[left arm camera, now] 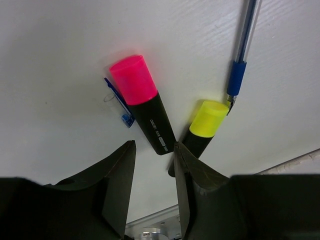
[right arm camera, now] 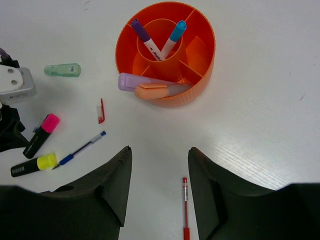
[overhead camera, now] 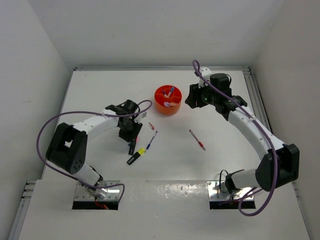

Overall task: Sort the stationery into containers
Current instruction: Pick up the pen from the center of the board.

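Note:
The orange tub stands at the back of the table, also seen from above. A purple marker and a blue marker stand in its central cup. A lilac marker and an orange marker lie in a front compartment. My left gripper is open, its tips just short of the black end of the pink-capped highlighter. A yellow-capped highlighter and a blue pen lie beside it. My right gripper hangs open above the table, with a red pen below it.
A pastel green marker lies left of the tub. A small red cap and a blue cap lie loose on the white table. White walls close in the table at the back and on both sides.

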Tool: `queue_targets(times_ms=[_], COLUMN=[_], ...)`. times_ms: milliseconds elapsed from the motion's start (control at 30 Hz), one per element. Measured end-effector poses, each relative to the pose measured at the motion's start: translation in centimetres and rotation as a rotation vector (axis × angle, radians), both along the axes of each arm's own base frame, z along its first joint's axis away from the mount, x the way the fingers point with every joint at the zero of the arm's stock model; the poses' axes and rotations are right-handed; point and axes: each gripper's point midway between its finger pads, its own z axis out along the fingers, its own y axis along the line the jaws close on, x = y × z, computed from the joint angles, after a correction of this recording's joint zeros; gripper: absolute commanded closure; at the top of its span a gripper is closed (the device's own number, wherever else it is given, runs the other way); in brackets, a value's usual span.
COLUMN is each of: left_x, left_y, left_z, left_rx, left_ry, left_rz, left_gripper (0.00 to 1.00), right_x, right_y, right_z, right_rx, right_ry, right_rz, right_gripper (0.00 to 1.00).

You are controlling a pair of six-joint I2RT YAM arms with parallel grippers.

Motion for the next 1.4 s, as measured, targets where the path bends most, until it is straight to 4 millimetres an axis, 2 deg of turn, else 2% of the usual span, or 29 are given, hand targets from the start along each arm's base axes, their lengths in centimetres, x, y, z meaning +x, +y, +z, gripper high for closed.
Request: queue_targets(times_ms=[533,767,967,1033,1133,1267,1333,1400], left_x=[-1.3,-1.1,-0.3,-0.2,0.3,2.3,3.4,4.4], left_y=[-0.1,-0.2,-0.2,-0.2,-0.4,-1.6,-2.2,-3.0], left_z=[-4.1,-4.3,-4.3,-4.3,-4.2,-3.2,-1.7,0.8], left_rx=[0.036,0.084,0.112,0.111,0.105,0.052,0.01,-0.047], left_ry=[0.142,0.159,0.145,0.141,0.117,0.012,-0.056,-0.147], left_rz=[0.034,0.045,0.058,0.06,0.058,0.044,0.036,0.023], left_gripper=[0.54,0.55,0.72,0.75,0.8,0.9,0.97,0.98], right_x=[0.2,0.3,0.3,0.3,0.2,-0.1,-0.5,-0.9], right_y=[-0.4,-0.5,-0.5,-0.5,-0.4,0.2,1.0,1.9], right_z=[-0.3,-0.3,-0.3,-0.3,-0.2,0.3,0.7,1.4], right_rx=[-0.002,-0.003,-0.003,-0.003,-0.003,0.013,0.037,0.071], right_ry=[0.008,0.008,0.008,0.008,0.009,0.012,0.018,0.025], right_rz=[-0.011,-0.013,-0.013,-0.013,-0.01,0.017,0.046,0.075], right_gripper=[0.51,0.51,0.51,0.52,0.52,0.52,0.49,0.38])
